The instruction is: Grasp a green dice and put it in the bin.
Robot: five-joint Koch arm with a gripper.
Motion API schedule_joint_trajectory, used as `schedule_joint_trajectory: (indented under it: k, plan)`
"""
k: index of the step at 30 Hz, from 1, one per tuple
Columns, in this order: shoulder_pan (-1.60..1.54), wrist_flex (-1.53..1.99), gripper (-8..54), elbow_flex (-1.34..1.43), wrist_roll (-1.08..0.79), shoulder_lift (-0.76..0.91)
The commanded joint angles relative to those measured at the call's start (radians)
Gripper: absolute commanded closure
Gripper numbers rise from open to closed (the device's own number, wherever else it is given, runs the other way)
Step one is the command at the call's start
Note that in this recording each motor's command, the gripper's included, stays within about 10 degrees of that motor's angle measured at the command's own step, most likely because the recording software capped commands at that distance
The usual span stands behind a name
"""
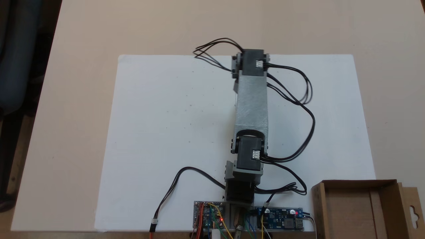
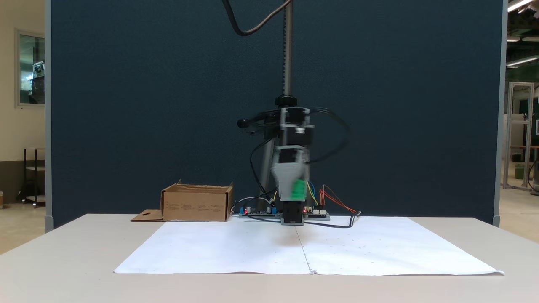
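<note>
In a fixed view my gripper (image 2: 294, 194) hangs in the air above the white paper, blurred by motion and pointing mostly downward. The green dice (image 2: 300, 188) shows as a bright green patch held at its tip, well clear of the table. From above, the grey arm link (image 1: 251, 99) stretches out over the paper and hides the gripper and the dice beneath it. The bin (image 1: 352, 212) is an empty brown cardboard box at the lower right beside the arm's base; the other fixed view shows the bin (image 2: 196, 206) left of the base.
A white paper sheet (image 1: 172, 132) covers the table's middle. Circuit boards (image 1: 280, 220) with coloured wires flank the arm's base, and black cables (image 1: 298, 99) loop out beside the arm. A dark partition (image 2: 126, 105) and a metal pole (image 2: 287, 50) stand behind.
</note>
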Motion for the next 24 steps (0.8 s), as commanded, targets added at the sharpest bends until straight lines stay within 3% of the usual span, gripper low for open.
schedule_joint_trajectory:
  k: [1, 24]
  plan:
    - [0.124, 0.037, 33.5, -0.058, -0.126, 0.046]
    - [1.405, 0.103, 33.5, -0.202, -0.640, -0.015]
